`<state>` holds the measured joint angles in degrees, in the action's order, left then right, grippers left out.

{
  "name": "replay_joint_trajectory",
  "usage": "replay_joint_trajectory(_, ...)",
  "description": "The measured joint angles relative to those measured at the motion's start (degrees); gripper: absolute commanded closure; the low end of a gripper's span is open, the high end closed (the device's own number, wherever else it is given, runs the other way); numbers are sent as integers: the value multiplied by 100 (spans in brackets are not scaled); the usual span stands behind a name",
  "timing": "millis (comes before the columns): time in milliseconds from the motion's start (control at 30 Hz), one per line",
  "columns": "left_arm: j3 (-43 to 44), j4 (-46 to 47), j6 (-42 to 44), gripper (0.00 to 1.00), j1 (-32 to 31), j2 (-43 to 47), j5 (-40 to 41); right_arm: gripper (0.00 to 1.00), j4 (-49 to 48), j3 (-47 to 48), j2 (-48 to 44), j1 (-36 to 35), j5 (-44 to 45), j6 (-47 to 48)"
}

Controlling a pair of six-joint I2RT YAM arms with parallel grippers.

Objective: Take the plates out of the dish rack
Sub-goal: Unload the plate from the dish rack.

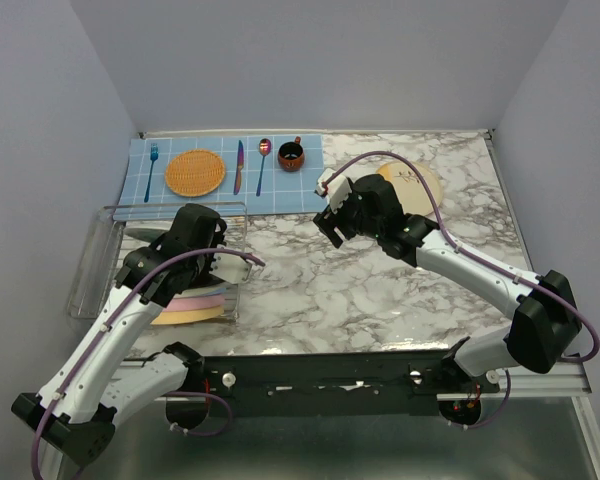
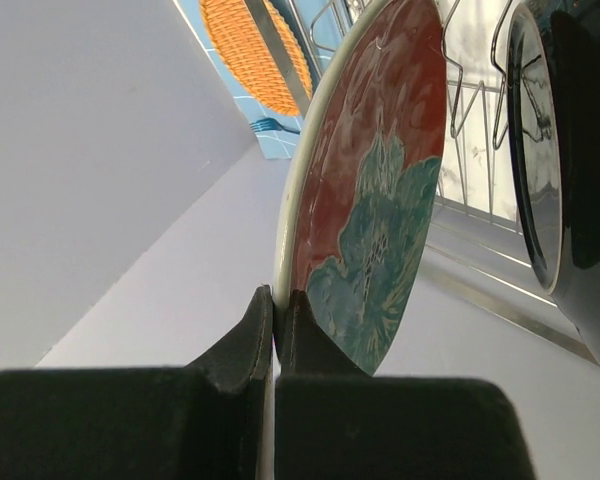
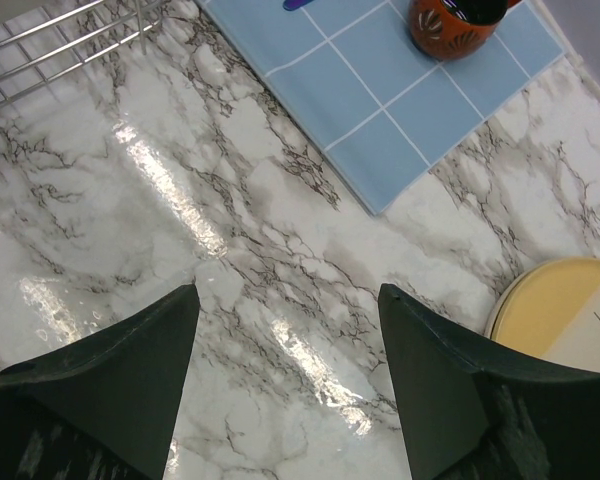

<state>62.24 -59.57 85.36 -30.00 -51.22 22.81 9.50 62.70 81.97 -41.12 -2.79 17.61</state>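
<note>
Left wrist: glossy plate (image 2: 380, 200), red ground, teal flower, white rim.

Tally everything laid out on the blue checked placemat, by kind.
Fork: 1
Woven orange disc: 1
Knife: 1
Spoon: 1
Cup: 1
Total: 5

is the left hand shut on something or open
Shut: the left hand pinches the white rim of the teal-and-red plate.
</note>
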Motion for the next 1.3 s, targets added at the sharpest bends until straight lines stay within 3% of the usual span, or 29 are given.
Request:
replay_joint_trajectory(733, 767, -378, 164, 100, 0, -103, -251, 19, 0, 0, 111, 0, 7, 4)
replay_joint_trajectory(1067, 2179, -713, -442, 100, 0, -577, -680, 19, 55, 55, 186, 0, 7, -2)
replay_joint_trajectory(1300, 3139, -1152, -1388, 100, -4, -1038, -1357, 19, 323, 608, 44, 0, -7, -79)
